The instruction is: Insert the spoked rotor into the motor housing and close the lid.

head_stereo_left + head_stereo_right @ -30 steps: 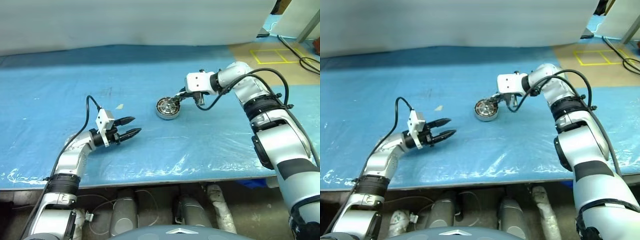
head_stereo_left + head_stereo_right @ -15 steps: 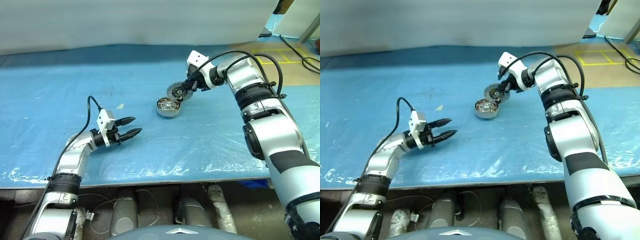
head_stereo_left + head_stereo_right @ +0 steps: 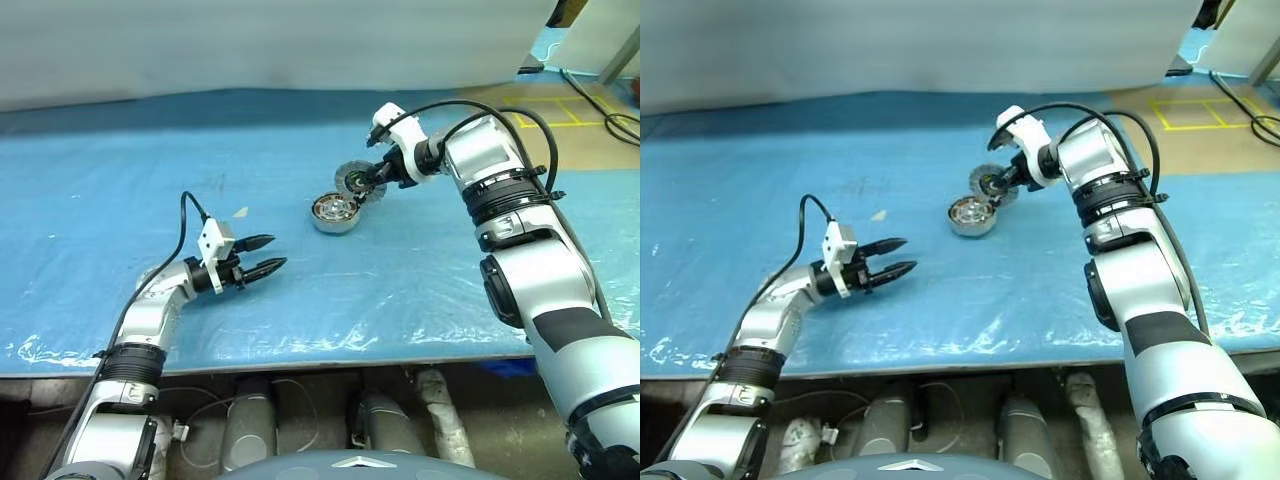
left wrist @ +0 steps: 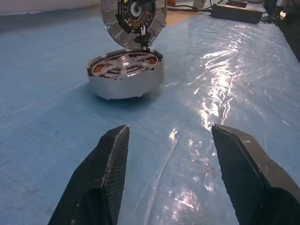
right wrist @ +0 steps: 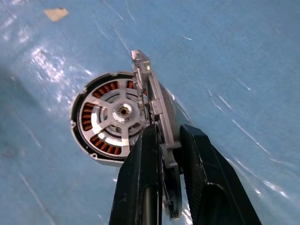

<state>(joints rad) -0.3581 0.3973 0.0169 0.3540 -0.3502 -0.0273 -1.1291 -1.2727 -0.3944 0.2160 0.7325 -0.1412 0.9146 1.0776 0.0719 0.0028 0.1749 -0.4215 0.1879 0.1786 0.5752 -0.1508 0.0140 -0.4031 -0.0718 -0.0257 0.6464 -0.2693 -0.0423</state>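
The silver motor housing (image 3: 335,213) lies on the blue table, its copper windings showing. The spoked rotor (image 5: 123,111) sits inside the housing (image 5: 79,123), hub up. My right gripper (image 5: 166,133) is shut on the rim of the lid (image 5: 159,105), which it holds on edge just above the housing's far right rim. The lid's ribbed, dark-centred face (image 4: 134,21) turns toward my left gripper. That left gripper (image 3: 268,254) hovers level and open near the table's front left, pointing at the housing (image 4: 125,75), with nothing between its fingers (image 4: 110,159).
A small pale scrap (image 3: 238,212) lies on the blue plastic sheet left of the housing. A white sheet (image 3: 270,45) runs along the table's back. The table's front edge (image 3: 330,355) is near. Yellow floor marks (image 3: 550,110) and cables lie at the far right.
My right wrist has rolled, turning the lid to stand on edge above the housing's far rim. The left arm has kept still.
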